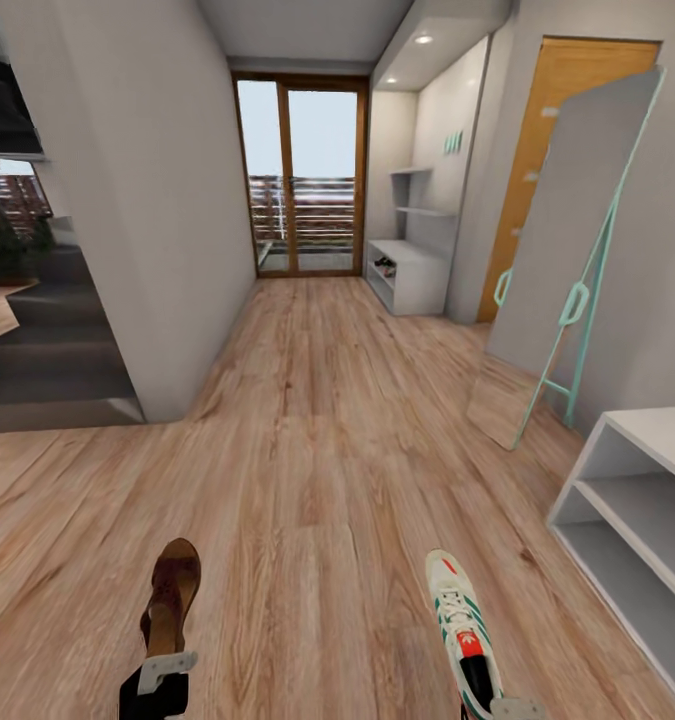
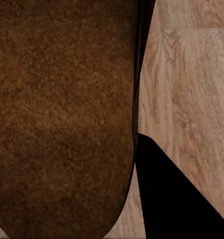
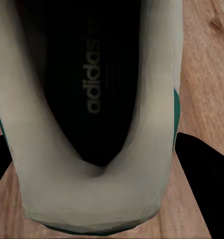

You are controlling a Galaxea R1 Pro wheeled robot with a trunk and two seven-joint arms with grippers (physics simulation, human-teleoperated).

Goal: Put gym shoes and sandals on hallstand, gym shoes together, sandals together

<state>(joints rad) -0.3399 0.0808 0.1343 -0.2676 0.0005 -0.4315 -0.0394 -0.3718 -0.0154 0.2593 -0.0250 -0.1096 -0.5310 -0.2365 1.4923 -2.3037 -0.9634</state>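
Corridor floor [image 1: 317, 420] wood plank, glass door at far end. Sandal [image 1: 172, 595] held at heel in left gripper [image 1: 165, 668]; gym shoe [image 1: 459, 620] held at heel in right gripper [image 1: 515, 708], both carried clear of planks. Judged step: transport. Hallstand [image 1: 409, 275] far ahead right, something dark on its shelf. White bench unit [image 1: 637, 520] near right, wrong target. Next: drive forward, keep grips. Right wrist view alone shows shoe's dark insole lettering; left wrist view, sandal's suede footbed.

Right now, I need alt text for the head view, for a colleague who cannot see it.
Each hand carries a shoe over the light-brown wood plank floor: a dark brown leather sandal on the left, a white sneaker with green stripes on the right. Down the corridor a pale-grey shoe rack stands beside glass doors.
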